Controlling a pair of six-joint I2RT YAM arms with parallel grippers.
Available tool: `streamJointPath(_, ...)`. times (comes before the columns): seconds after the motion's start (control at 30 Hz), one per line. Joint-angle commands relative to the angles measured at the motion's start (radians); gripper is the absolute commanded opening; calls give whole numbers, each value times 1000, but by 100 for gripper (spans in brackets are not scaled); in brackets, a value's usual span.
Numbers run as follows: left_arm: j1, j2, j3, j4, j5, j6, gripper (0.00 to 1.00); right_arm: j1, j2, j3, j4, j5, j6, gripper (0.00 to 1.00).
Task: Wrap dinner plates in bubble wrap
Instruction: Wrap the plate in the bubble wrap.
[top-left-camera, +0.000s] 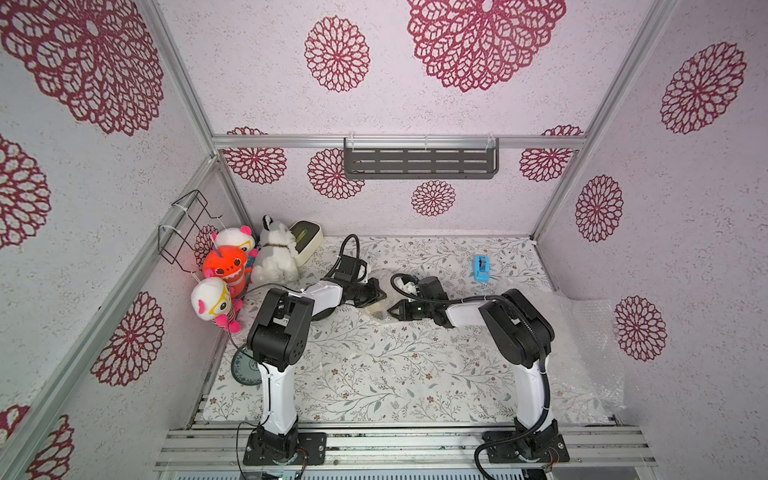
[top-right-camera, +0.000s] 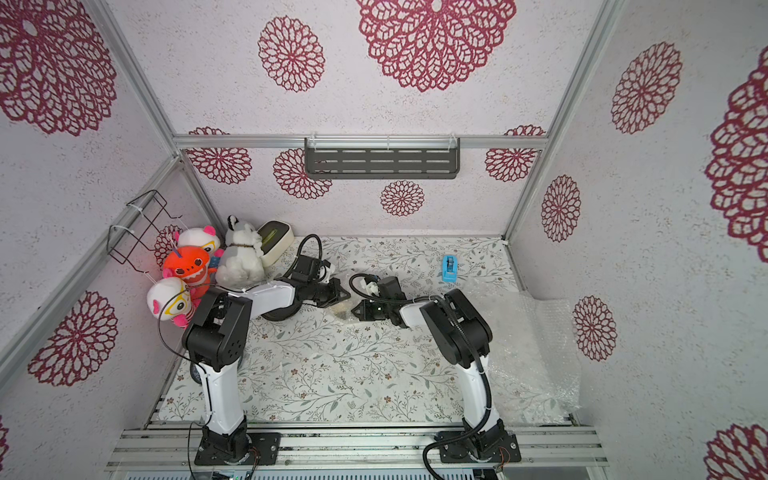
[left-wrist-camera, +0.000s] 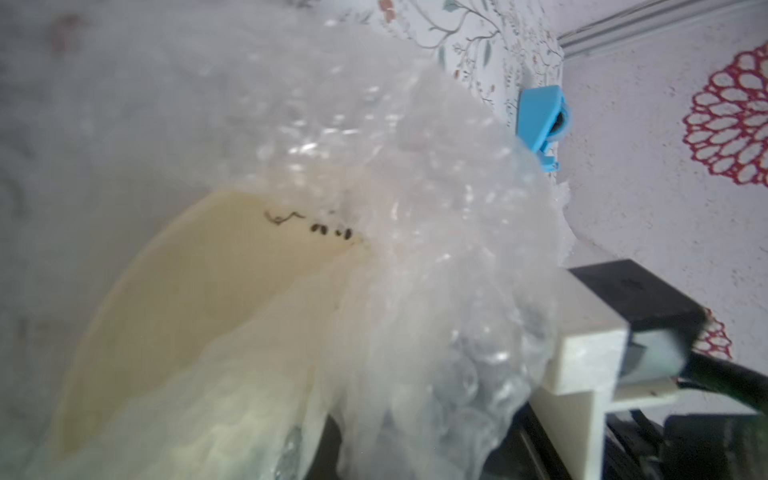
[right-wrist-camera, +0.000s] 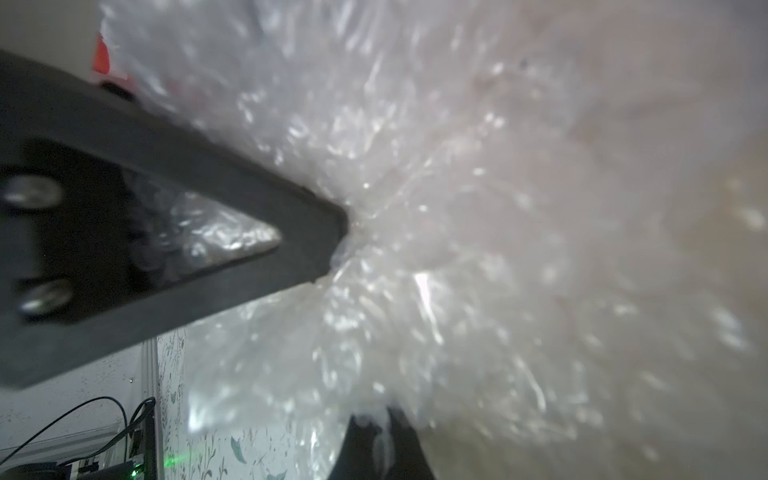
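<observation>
Top views: left gripper (top-left-camera: 376, 293) and right gripper (top-left-camera: 392, 309) both closed, tips nearly meeting, each nipping one bubble wrap (top-left-camera: 365, 311) bundle. Three plates:
- cream plate (top-left-camera: 377, 311) inside bundle, between tips
- black plate (top-right-camera: 276, 316) behind left gripper, under forearm
- grey-teal plate (top-left-camera: 245, 369) back by left base

One blue tape dispenser (top-left-camera: 481, 269) and spare wrap pile (top-left-camera: 582, 353) outboard of right gripper.

Left wrist: cream plate half-covered.

Right wrist: finger (right-wrist-camera: 249, 199) pinching wrap.

Four plush toys (top-left-camera: 226, 266) are grouped at the far left corner of the bench (top-left-camera: 374, 374), beside a cream box with green top (top-left-camera: 308, 236). A blue tape dispenser (top-left-camera: 482, 268) stands far right. A wire rack (top-left-camera: 185, 226) hangs on the left wall and a slotted grey shelf (top-left-camera: 419, 163) on the rear wall.
</observation>
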Motion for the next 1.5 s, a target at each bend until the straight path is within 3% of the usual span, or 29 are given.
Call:
streamJointPath(0.0,10,-22,-57,-64,-133,-24,0,13,-71,-46,-39,-21,-12,21)
streamJointPath(0.07,8,-7,-67,-105,-163,7,0,7,-124,-41,-55,-44,-89,35)
streamJointPath(0.17,11,10,-71,-141,-173,35,0,-32,-153,43,-232,-44,-248,47)
streamJointPath(0.27,15,15,-72,-143,-172,52,0,-88,-125,120,-339,-23,-372,63)
streamJointPath(0.4,16,36,-57,-142,-142,65,0,-130,-7,276,-454,9,-510,74)
streamJointPath(0.5,17,44,-58,-135,-131,63,0,-130,89,406,-578,14,-621,74)
streamJointPath(0.63,17,55,-52,-135,-118,74,0,-125,143,441,-640,-34,-597,69)
streamJointPath(0.83,13,40,-56,-154,-65,159,2,-77,-18,180,-438,-115,-381,26)
streamJointPath(0.93,12,15,-61,-190,-45,222,2,-13,-113,25,-275,-69,-227,19)
streamJointPath(1.03,13,1,-65,-232,-38,278,2,43,-179,-87,-162,101,-101,23)
streamJointPath(1.13,13,-3,-83,-236,-14,312,3,43,-230,-171,-37,208,-6,45)
streamJointPath(1.27,13,1,-76,-243,16,340,3,-12,-204,-111,-84,135,-161,66)
streamJointPath(1.47,12,10,-50,-267,11,359,5,-102,-61,45,-164,56,-364,69)
